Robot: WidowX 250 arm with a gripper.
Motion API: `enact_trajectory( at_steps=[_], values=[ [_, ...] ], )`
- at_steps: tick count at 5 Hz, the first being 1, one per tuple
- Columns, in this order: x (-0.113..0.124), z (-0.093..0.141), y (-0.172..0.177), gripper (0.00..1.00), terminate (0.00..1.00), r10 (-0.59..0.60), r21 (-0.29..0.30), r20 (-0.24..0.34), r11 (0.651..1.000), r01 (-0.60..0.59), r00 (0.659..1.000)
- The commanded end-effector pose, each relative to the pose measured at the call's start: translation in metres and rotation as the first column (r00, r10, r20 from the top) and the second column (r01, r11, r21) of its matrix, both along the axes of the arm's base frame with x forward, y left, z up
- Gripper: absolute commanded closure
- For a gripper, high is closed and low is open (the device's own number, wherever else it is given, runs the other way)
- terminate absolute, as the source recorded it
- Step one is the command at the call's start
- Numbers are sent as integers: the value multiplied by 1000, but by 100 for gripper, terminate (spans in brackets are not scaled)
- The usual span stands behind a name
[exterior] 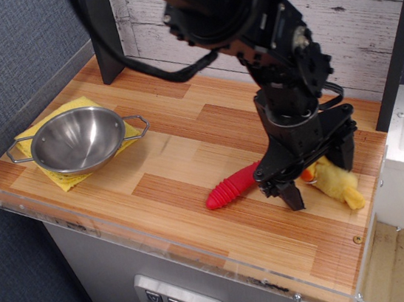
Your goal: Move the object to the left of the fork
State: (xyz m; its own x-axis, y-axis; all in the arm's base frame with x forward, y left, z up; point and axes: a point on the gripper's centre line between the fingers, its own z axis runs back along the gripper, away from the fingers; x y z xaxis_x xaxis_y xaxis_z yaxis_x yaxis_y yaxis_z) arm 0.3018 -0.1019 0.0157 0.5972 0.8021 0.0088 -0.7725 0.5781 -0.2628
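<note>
The yellow plush duck (338, 182) lies on its side at the right end of the wooden counter, orange beak toward the fork. My gripper (319, 174) is open and straddles the duck's head end, one finger (292, 196) in front of it and the other behind it. Whether the fingers touch the duck cannot be told. The fork's ribbed red handle (231, 186) lies just left of the gripper, pointing down-left. Its metal head is hidden behind the gripper.
A steel bowl (78, 140) with wire handles sits on a yellow cloth (62, 178) at the left end. A clear plastic rim (161, 234) edges the counter's front. A black post (103, 37) stands at the back left, a white plank wall behind.
</note>
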Motion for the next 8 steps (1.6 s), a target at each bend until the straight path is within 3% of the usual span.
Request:
enact_trajectory(
  at_steps=[1,3,5,6,8],
  values=[
    [-4,-2,-4,100,0,1,26,36,1000,-2,999],
    [-13,8,4,100,0,-11,19,47,1000,10,999],
    [-8,65,35,100,0,4,63,98,998,-10,995],
    [1,81,61,100,0,61,77,127,995,-71,990],
    [26,67,110,100,0,134,125,98,981,-146,986]
  ],
)
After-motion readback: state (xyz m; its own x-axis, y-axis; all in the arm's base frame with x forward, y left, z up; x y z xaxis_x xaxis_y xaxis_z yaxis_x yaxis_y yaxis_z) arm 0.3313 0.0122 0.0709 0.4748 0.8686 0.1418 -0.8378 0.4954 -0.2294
